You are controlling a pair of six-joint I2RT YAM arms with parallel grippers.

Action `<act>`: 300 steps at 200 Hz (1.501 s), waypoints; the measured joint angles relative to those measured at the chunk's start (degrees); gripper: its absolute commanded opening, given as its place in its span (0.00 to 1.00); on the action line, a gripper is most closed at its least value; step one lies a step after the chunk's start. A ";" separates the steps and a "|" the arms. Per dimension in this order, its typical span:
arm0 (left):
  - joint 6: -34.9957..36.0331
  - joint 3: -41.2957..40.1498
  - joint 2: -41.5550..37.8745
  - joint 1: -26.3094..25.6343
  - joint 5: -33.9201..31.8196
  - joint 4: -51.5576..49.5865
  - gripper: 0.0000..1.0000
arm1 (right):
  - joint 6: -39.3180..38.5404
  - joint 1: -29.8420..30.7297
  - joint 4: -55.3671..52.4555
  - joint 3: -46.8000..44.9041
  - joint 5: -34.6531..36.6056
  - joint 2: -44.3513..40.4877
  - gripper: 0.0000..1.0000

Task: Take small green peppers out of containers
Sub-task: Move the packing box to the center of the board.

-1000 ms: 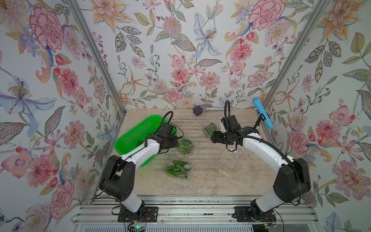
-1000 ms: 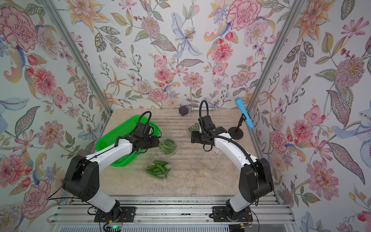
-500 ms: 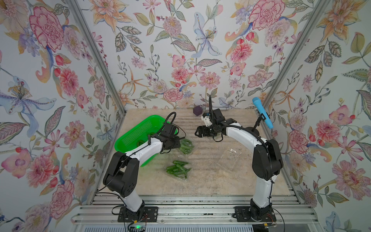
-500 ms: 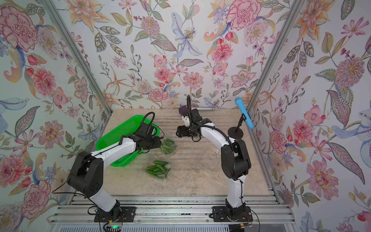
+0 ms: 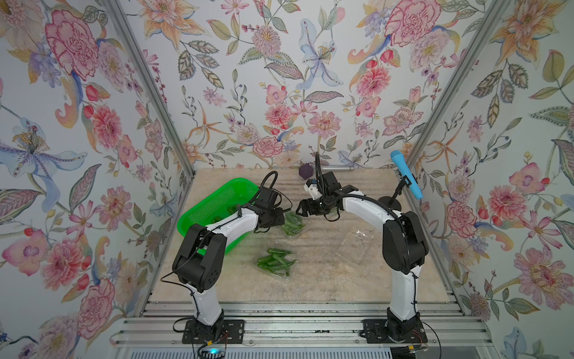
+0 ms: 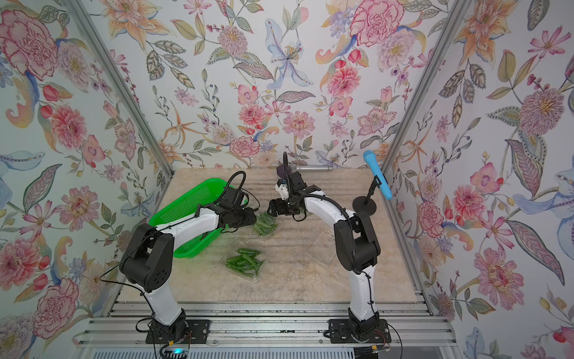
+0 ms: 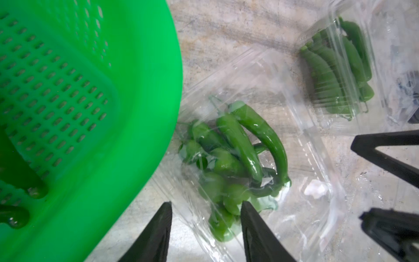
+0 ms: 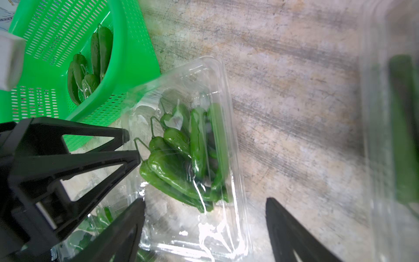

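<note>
- My left tool [image 7: 205, 204] has its jaws about half apart, astride one edge of a clear container [image 7: 317, 181]. Plastic and peppers lie between the fingers, but I cannot tell whether they press on it.
- That container lies on the table [image 5: 310, 289], just beside the green basket [image 5: 214, 199] and between my two tools.
- My right tool [image 8: 205, 200] is spread wide and carries nothing. It faces my left tool across the same container, with its fingers above the container's bare end. I cannot tell whether they touch it.
- The small green peppers [image 7: 238, 145] in this container are heaped at the part next to my left tool.
- A handful of loose peppers [image 8: 90, 68] lies in the basket.
- The near container [image 5: 288, 277], full of peppers, lies closer to my bases and apart from both tools.
- The empty container [image 5: 357, 244] lies on the table close by my right arm.
- In the left wrist view, a further container [image 7: 377, 90] of peppers lies near my right tool's fingers.
- Along the back wall sit a purple cube [image 5: 306, 171] and a metal cylinder [image 5: 337, 168]. A blue microphone [image 5: 405, 177] on a stand is in the far right corner.
</note>
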 measured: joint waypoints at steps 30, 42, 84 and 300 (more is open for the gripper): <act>-0.02 2.56 1.73 -0.55 1.09 0.70 0.52 | 0.02 -0.11 0.33 -1.75 -0.02 -0.02 0.85; -0.02 3.85 2.91 -1.14 1.36 1.07 0.52 | 0.04 -0.33 0.35 -3.04 -0.02 -0.02 0.85; -0.24 6.23 6.25 -4.00 2.54 2.43 0.51 | 0.04 -1.38 0.24 -8.39 0.31 -1.44 0.85; -3.69 -7.43 -7.41 -5.33 1.27 5.46 0.49 | 0.35 -7.39 -0.09 -21.38 -3.02 -12.37 0.96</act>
